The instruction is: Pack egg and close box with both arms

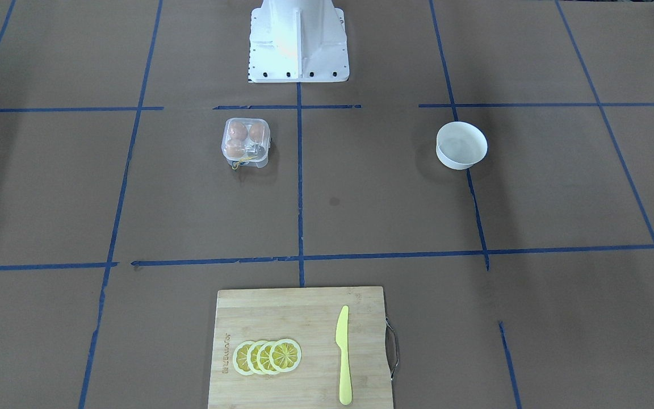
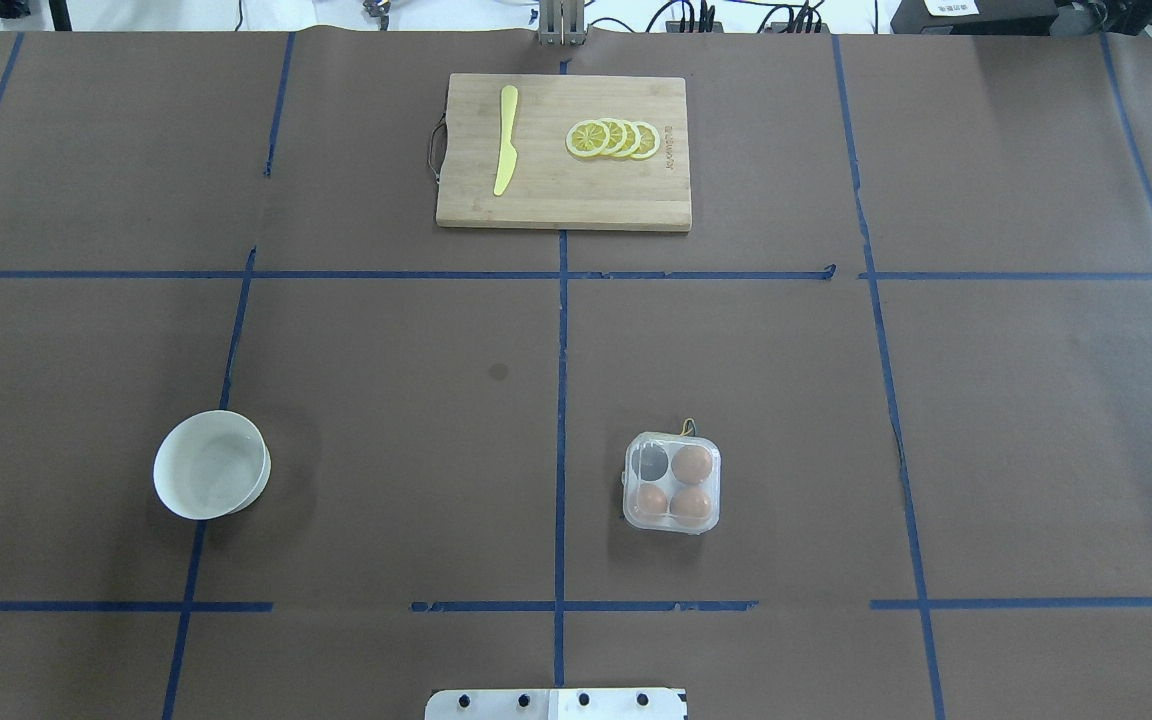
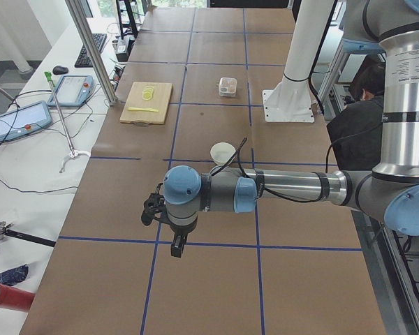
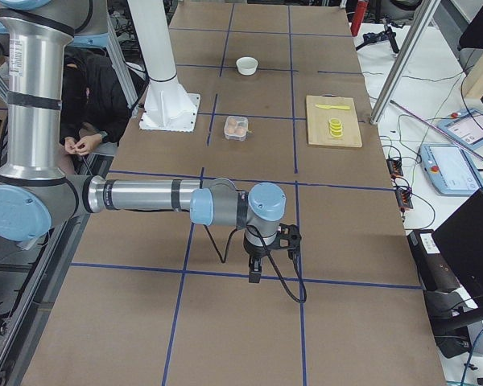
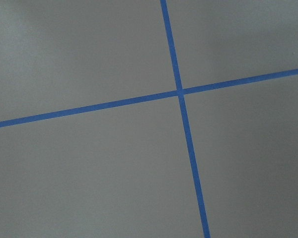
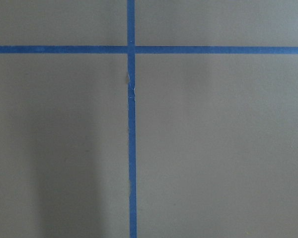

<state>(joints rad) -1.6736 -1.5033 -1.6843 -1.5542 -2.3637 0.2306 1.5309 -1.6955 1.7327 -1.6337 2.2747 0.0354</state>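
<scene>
The clear plastic box [image 2: 672, 484] sits on the brown table right of centre, its lid down as far as I can tell, with yellow string [image 1: 239, 164] at one side. Three orange-brown eggs are inside it, one of them [image 2: 692, 463] beside the single empty cup [image 2: 650, 461]. The box also shows in the front view [image 1: 246, 142]. My left gripper [image 3: 176, 248] shows only in the left side view, far from the box, pointing down over the table. My right gripper [image 4: 255, 276] shows only in the right side view, likewise far off. I cannot tell whether either is open or shut.
An empty white bowl [image 2: 211, 465] stands on the left. A wooden cutting board [image 2: 556, 205] at the far edge holds a yellow knife [image 2: 505, 140] and lemon slices [image 2: 614, 138]. The white robot base [image 1: 298, 45] is at the near edge. Blue tape lines grid the table.
</scene>
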